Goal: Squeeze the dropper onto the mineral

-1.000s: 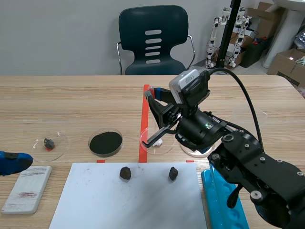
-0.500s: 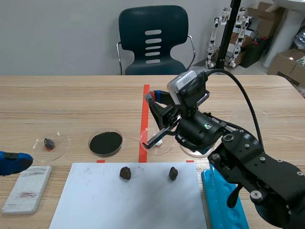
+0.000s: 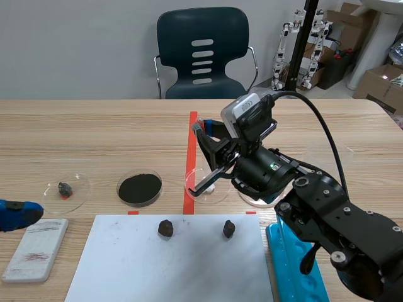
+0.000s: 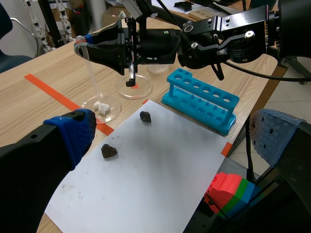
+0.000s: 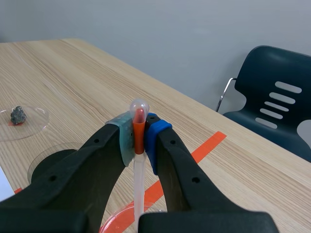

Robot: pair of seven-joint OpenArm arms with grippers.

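My right gripper (image 3: 200,128) (image 5: 138,133) is shut on the dropper (image 5: 137,184), a clear tube with red inside its bulb, held upright. In the left wrist view the dropper (image 4: 90,73) hangs down over a clear dish (image 4: 112,106) that holds a small white mineral (image 4: 102,108) (image 3: 210,187). Its tip is close above the mineral; I cannot tell if it touches. My left gripper (image 4: 172,124) (image 3: 19,212) stands open and holds nothing, at the table's left edge, far from the dish.
Two dark rocks (image 3: 165,228) (image 3: 228,229) lie on a white sheet (image 3: 126,270). A dish of black powder (image 3: 139,187), a dish with a grey rock (image 3: 65,188), a white plate (image 3: 36,248), a blue tube rack (image 3: 293,264) and a chair (image 3: 203,50) surround the spot.
My right gripper has sunk very slightly with the dropper toward the dish. The left arm has not moved.
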